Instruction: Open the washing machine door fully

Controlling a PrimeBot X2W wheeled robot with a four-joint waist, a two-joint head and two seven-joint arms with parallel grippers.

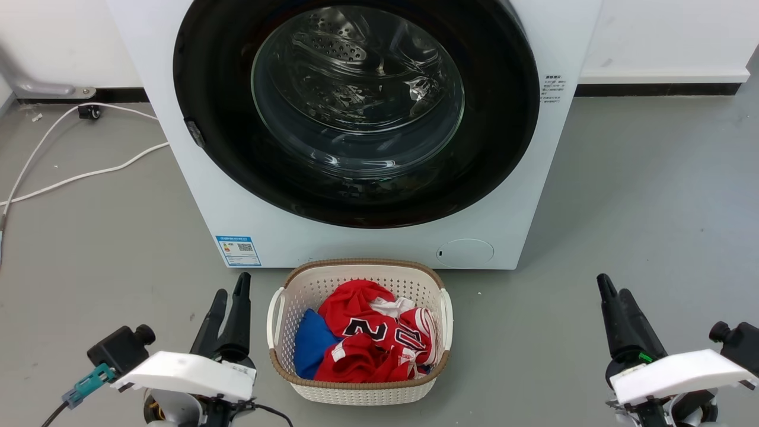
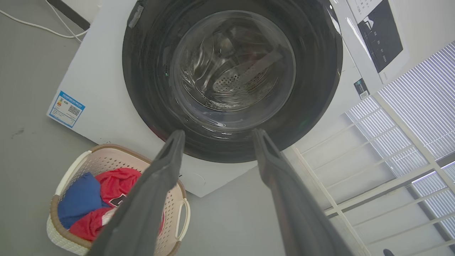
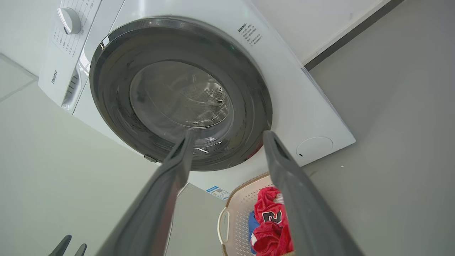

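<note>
The white washing machine [image 1: 195, 207] stands straight ahead, and the washing machine door [image 1: 504, 118], a glossy black ring around clear bulging glass, lies shut flat against its front. A small grey latch tab [image 1: 194, 133] sits on the door's left edge. My left gripper [image 1: 231, 287] hangs low at the left, open and holding nothing, well short of the machine. My right gripper [image 1: 611, 286] is low at the right, also open and holding nothing. The left wrist view looks up at the door [image 2: 320, 71] between spread fingers [image 2: 170, 156]. The right wrist view shows the door [image 3: 113, 106] the same way.
A white plastic laundry basket [image 1: 359, 267] with red and blue clothes sits on the grey floor right in front of the machine, between my grippers. White cables [image 1: 71, 178] trail over the floor at the left. A small round hatch [image 1: 465, 252] is at the machine's lower right.
</note>
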